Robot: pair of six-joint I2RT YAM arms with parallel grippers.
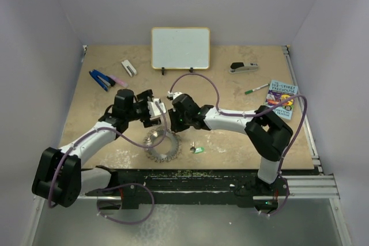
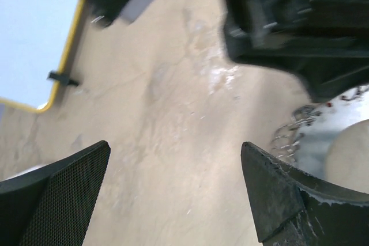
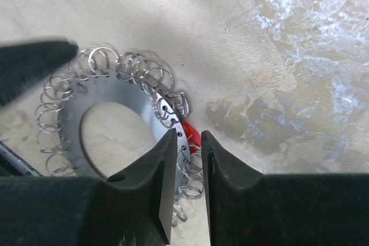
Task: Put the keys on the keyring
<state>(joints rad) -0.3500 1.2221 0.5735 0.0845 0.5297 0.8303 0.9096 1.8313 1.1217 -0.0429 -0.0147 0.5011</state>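
The keyring (image 1: 162,145), a flat silver ring fringed with small wire loops, lies near the table's front edge. It fills the lower left of the right wrist view (image 3: 124,93) and shows at the right edge of the left wrist view (image 2: 323,136). The red-headed key (image 3: 193,136) lies against the ring's rim. My right gripper (image 3: 188,133) has its jaws almost together, their tips at the red key's head. The green-headed key (image 1: 198,150) lies loose to the right of the ring. My left gripper (image 1: 154,109) hovers open and empty above bare table (image 2: 176,154), left of the right gripper (image 1: 174,120).
A whiteboard (image 1: 180,48) stands at the back, also in the left wrist view (image 2: 34,33). A stapler (image 1: 243,67), a green-capped pen (image 1: 256,89) and a book (image 1: 281,99) lie at the right. A blue tool (image 1: 101,79) and a white clip (image 1: 128,68) lie at the back left.
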